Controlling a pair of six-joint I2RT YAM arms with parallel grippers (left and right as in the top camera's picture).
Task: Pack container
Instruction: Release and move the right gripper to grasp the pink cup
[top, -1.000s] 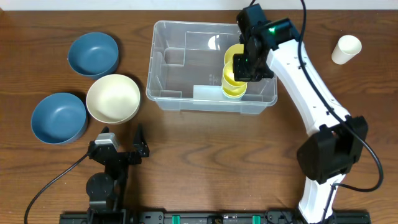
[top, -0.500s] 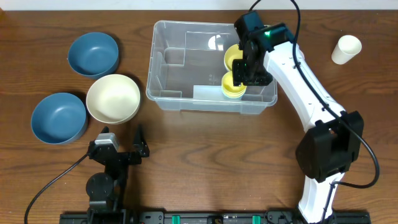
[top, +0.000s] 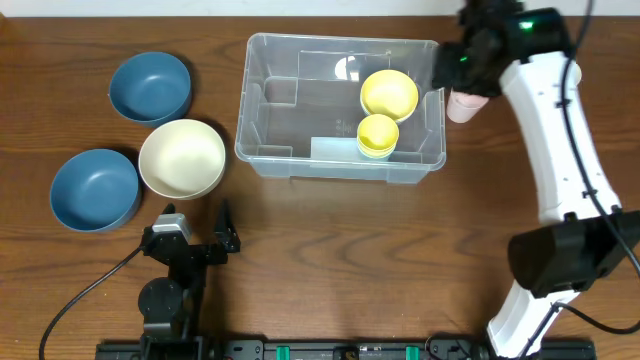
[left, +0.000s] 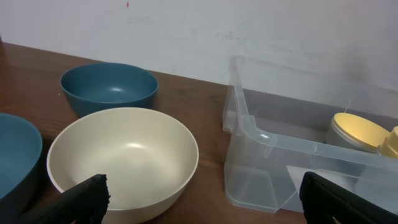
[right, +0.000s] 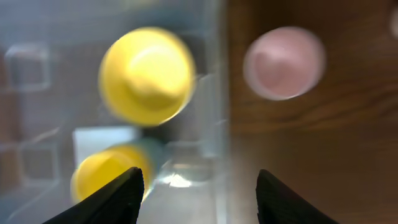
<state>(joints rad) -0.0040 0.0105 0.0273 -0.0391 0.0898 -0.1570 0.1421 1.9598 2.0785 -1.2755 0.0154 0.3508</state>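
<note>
Right arm has come out of the bin since the earlier frames and now hangs over a cup beside it.
The right arm (top: 545, 120) is past the right wall of the large clear plastic rectangular container (top: 246, 110), which sits mid-worktop (top: 330, 250) holding a yellow round bowl (top: 389, 93) and a small yellow cup (top: 378, 135), judged already packed. The right jaws are partly open and empty above a pink round cup (right: 284, 62) just outside that wall, likely the next pick, with the container to their left. The left jaws are parked, wide apart and empty, with the container ahead to their right.
</note>
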